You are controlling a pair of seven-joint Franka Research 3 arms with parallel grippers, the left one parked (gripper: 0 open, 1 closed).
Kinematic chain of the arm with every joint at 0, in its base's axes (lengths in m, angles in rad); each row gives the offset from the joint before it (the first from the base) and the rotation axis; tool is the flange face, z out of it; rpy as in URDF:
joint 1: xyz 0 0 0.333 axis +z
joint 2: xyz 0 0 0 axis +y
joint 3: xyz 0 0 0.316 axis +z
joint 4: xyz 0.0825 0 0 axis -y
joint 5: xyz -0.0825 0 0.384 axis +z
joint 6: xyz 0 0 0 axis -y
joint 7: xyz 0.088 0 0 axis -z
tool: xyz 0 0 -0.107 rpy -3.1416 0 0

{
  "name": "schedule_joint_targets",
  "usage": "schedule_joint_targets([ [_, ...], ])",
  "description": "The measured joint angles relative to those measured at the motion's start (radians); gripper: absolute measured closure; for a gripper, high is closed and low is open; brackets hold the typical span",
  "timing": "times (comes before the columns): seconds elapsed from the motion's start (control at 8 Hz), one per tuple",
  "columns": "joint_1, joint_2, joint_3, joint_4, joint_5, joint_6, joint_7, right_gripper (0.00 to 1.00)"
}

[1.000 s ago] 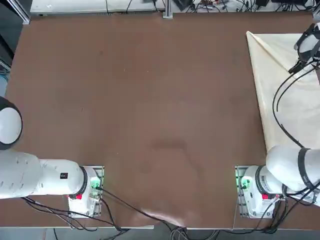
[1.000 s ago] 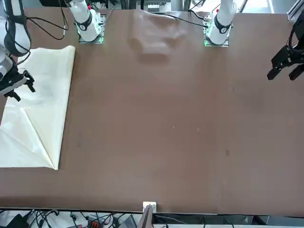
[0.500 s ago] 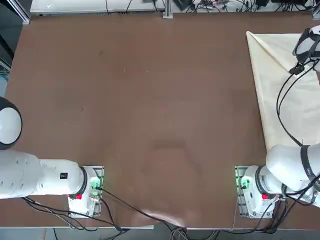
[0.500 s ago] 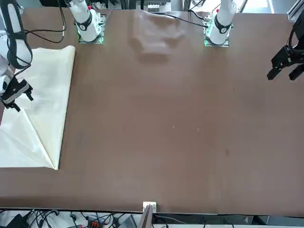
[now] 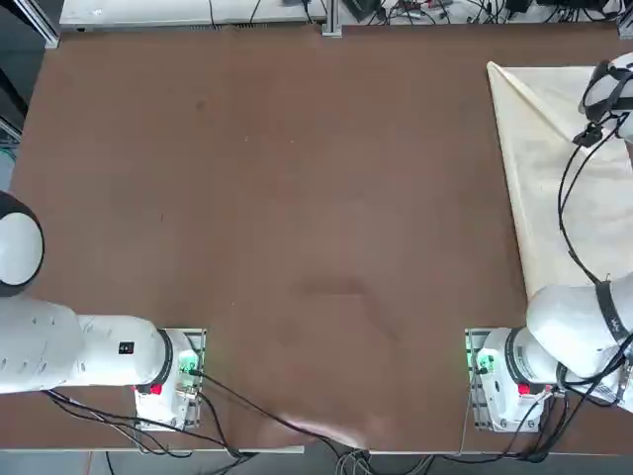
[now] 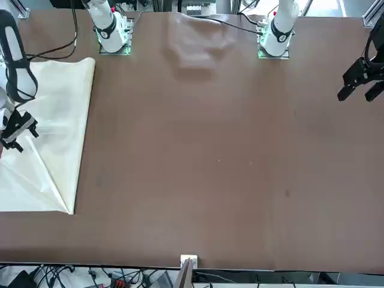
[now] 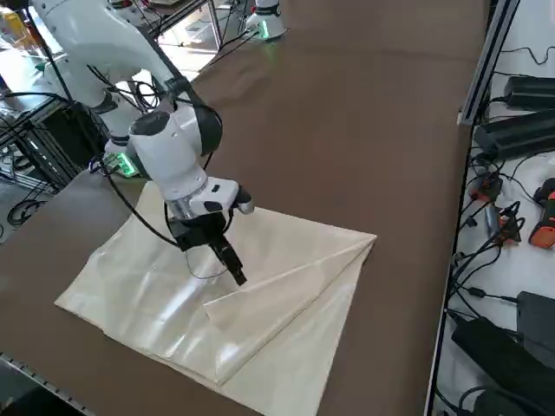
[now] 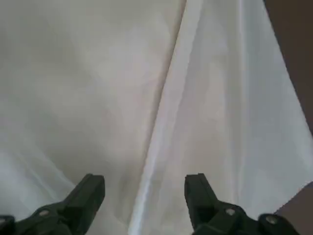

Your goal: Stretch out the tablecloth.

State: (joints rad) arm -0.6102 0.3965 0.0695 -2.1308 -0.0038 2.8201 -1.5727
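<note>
You have the tablecloth (image 7: 260,295) lying flat at the right-hand end of the brown bench (image 5: 297,198), reaching from near the right arm's base toward the far right corner. It is not spread out: one layer is folded back on itself, and the fold runs as a straight diagonal ridge from the far corner of the cloth across its middle, as the right side view shows plainly. The rest of the cloth carries soft creases.

Your right pincer (image 8: 145,196) hangs over the cloth, close above that folded edge, pointing down at it. Its two dark fingers (image 8: 90,193) stand wide apart with the ridge of the fold showing between them, and nothing is gripped. In the front view the pincer (image 6: 15,129) sits near the bench's edge, over the cloth's middle. The fingertips do not touch the cloth.
</note>
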Motion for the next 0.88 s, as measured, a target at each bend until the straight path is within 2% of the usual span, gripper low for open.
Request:
schedule_joint_targets([
  [0.5, -0.075, 0.072, 0.0, 0.037, -0.003, 0.011, -0.061, 0.0],
  [0.88, -0.085, 0.112, 0.003, 0.082, -0.003, 0.012, -0.098, 0.0],
])
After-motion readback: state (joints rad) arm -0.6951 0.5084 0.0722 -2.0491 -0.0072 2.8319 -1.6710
